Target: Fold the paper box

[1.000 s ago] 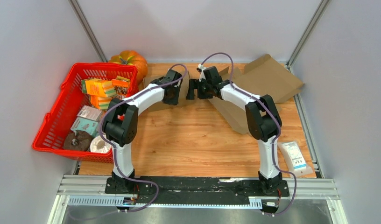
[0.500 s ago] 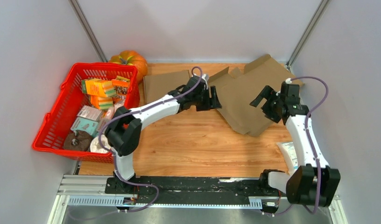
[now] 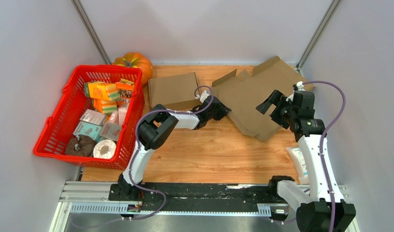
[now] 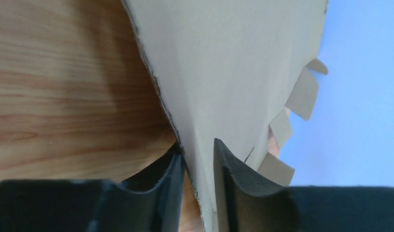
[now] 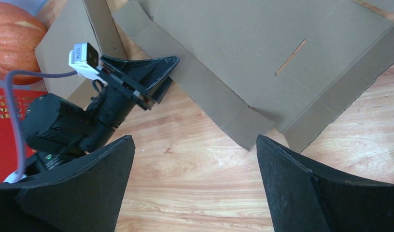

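Since the view half a second before, the left arm had folded its elbow in toward the table's middle and the right arm had risen taller over its base, while both claws kept near their places at the cardboard. Nearest, at about 5 o'clock on the table [image 3: 209,145], a white packet [image 3: 305,163] lay untouched beside the right arm. Further in, toward 1 o'clock, the left gripper [image 3: 222,109] was closing on the left edge of the paper box [image 3: 253,89]; its wrist view showed the sheet lying between the two pads and running up and away, lifted off the wood, probably to hold that edge off the table for folding. The right gripper [image 3: 273,109] hung above the blank's near corner at 2 o'clock, spread wide and holding nothing (its camera showed bare wood between the fingers), likely poised to press or catch a panel. The box itself lay unfolded, a slot [image 5: 290,57] in its main panel, reaching to the far right corner. At 11 o'clock sat a second cardboard piece [image 3: 173,90], with the red basket [image 3: 57,108] at 9 o'clock and a pumpkin [image 3: 136,61] behind it.
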You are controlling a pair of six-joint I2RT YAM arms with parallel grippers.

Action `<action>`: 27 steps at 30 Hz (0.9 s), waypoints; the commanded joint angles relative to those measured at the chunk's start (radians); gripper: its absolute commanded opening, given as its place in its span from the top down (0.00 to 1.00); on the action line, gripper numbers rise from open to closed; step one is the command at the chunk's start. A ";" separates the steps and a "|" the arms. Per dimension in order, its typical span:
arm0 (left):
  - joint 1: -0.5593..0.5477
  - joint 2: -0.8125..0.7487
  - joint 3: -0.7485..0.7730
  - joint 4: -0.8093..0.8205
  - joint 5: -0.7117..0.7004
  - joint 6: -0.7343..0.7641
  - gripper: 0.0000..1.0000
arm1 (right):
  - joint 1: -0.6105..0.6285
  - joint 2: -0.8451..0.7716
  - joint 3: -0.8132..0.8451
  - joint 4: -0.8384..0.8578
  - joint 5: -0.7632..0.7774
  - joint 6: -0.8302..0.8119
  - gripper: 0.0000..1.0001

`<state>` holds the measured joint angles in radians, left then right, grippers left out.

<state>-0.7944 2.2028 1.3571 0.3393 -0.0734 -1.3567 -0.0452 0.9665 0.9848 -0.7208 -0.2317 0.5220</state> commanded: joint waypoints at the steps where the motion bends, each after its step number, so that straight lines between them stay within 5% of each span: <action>1: -0.017 0.031 0.008 0.161 -0.104 -0.006 0.74 | -0.001 0.014 0.041 0.044 -0.067 -0.027 0.00; 2: -0.016 0.026 0.013 0.156 -0.098 0.028 0.87 | 0.001 0.017 0.034 0.082 -0.083 -0.033 0.00; 7: 0.009 -0.157 0.042 -0.023 -0.051 0.365 1.00 | 0.013 0.076 0.121 0.090 -0.113 -0.098 0.00; 10: 0.067 -0.306 0.037 -0.118 0.095 0.560 1.00 | 0.045 0.109 0.204 0.080 -0.118 -0.226 0.00; 16: 0.205 -0.555 0.134 -0.697 0.452 0.925 1.00 | 0.155 0.152 0.329 0.109 -0.190 -0.398 0.00; 20: 0.254 -0.699 0.143 -1.065 0.492 1.180 1.00 | 0.267 0.207 0.464 0.168 -0.216 -0.560 0.00; 27: 0.336 -0.822 0.146 -1.321 0.560 1.513 1.00 | 0.505 0.533 0.927 -0.011 -0.360 -0.948 0.00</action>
<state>-0.4816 1.4055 1.4944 -0.7136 0.3985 -0.1444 0.3767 1.3514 1.6684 -0.6567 -0.5083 -0.1421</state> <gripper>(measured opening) 0.010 0.999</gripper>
